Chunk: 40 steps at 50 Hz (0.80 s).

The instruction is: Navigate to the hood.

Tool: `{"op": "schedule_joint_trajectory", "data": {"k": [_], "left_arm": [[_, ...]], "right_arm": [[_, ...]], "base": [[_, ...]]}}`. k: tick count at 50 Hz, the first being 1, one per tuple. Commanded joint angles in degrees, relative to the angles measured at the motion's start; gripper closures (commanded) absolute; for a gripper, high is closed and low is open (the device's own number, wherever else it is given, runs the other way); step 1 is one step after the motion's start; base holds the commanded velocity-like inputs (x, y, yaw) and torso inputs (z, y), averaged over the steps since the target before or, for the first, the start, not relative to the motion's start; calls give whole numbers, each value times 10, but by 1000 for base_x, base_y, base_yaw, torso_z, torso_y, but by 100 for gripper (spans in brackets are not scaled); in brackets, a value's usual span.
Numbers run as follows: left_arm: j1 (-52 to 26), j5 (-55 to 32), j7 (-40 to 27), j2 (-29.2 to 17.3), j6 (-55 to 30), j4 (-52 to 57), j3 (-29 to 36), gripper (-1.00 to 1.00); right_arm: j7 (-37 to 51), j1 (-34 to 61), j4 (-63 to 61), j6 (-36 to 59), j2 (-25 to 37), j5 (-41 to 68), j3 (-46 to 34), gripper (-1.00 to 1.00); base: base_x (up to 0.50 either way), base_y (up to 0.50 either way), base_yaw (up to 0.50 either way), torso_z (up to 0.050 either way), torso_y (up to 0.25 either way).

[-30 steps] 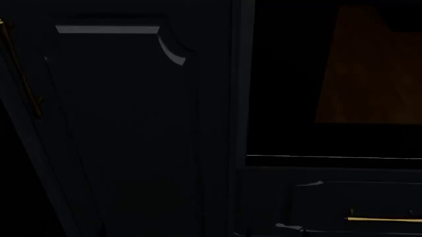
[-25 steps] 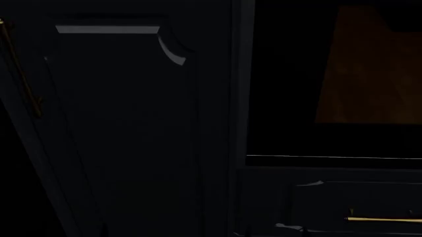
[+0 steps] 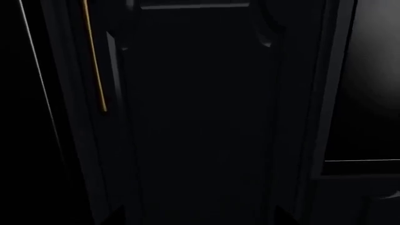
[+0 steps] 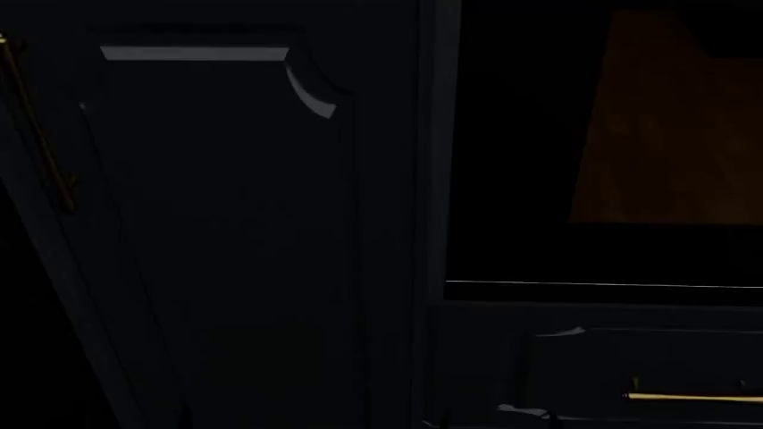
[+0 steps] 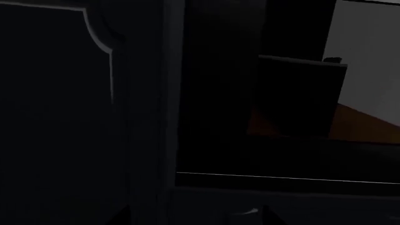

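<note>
In the head view, the camera is looking at a very dark cabinet front from close by. A tall panelled cabinet door (image 4: 227, 232) is filling the left and the middle of the picture, and a thin brass handle (image 4: 36, 134) is running slanted down its left edge. To the right of the door, a black glossy panel (image 4: 602, 152) is showing a dim brown reflection. Under this panel a drawer front (image 4: 620, 375) is sitting, with a horizontal brass pull (image 4: 691, 397) low at the right. Only dark gripper tips are appearing at the bottom edge of this view, so I cannot tell from it whether the claws are wide or narrow.

In the left wrist view, the same kind of dark panelled door (image 3: 200, 117) is taking almost the whole picture, with a long brass handle (image 3: 93, 56) beside its raised frame. A grey glossy surface (image 3: 375, 70) is showing at one edge. The left claw itself is showing dimly at the bottom edge, its two dark fingertips wide apart.

In the right wrist view, a door panel (image 5: 56, 117) is standing beside a dark opening, where a dark box shape (image 5: 300, 98) is sitting before a pale grey wall (image 5: 368, 56) and an orange-brown surface (image 5: 362, 126). The right claw is showing dimly at the bottom edge too, its two fingertips wide apart.

No writing, brand or label is readable anywhere. The hood is not appearing in any of the three views.
</note>
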Motion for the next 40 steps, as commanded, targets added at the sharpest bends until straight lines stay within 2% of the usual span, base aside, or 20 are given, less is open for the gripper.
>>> {"op": "schedule_joint_trajectory", "data": {"k": [1, 40], "left_arm": [[-1, -2, -11, -9, 20, -6, 12, -100], [-17, -34, -29, -25, 15, -23, 25, -100]], "right_arm": [[26, -4, 3, -21, 14, -20, -25, -100], [54, 11, 18, -20, 34, 6, -48, -100]], "base": [[0, 0, 270, 0, 0], [0, 0, 500, 0, 0]]}}
